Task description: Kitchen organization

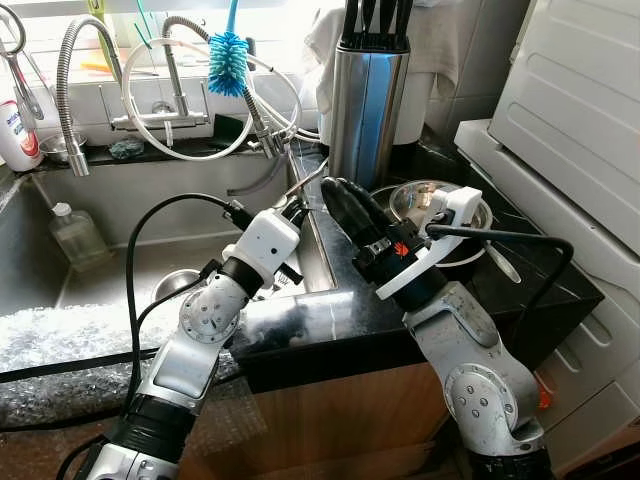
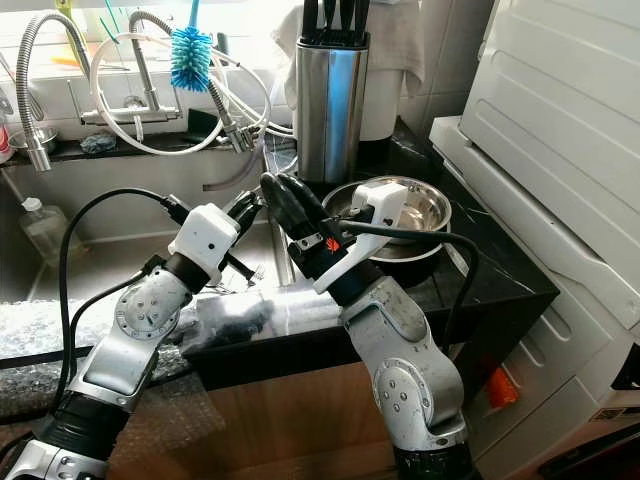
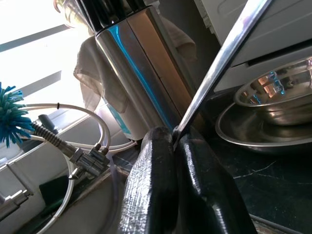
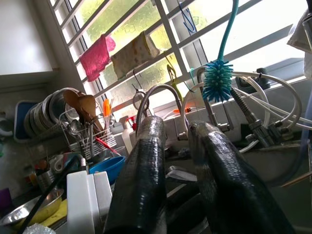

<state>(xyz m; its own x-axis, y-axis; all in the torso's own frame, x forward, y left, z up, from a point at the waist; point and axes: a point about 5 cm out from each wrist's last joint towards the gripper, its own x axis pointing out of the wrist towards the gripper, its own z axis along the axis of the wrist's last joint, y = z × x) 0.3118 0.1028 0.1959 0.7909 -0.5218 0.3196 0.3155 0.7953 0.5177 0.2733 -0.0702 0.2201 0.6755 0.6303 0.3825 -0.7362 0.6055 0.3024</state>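
The left gripper (image 3: 174, 139) pinches a thin silver utensil handle (image 3: 219, 63) at the black stone desk (image 1: 350, 300) edge, its head probably hidden. The right gripper (image 4: 178, 134) hovers beside it, fingers narrowly parted, near the stacked steel bowls (image 1: 415, 205).

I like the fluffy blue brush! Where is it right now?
The blue brush hangs by the window behind the sink, among the white hoses, left of the steel knife block.

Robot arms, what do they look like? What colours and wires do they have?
Both arms are silver metal with round grey joints studded with small screws. Each has a white block at the wrist and a black cable looping off it. The left end effector and the right end effector each have two long, glossy black fingers. The right wrist carries a small red-orange marking.
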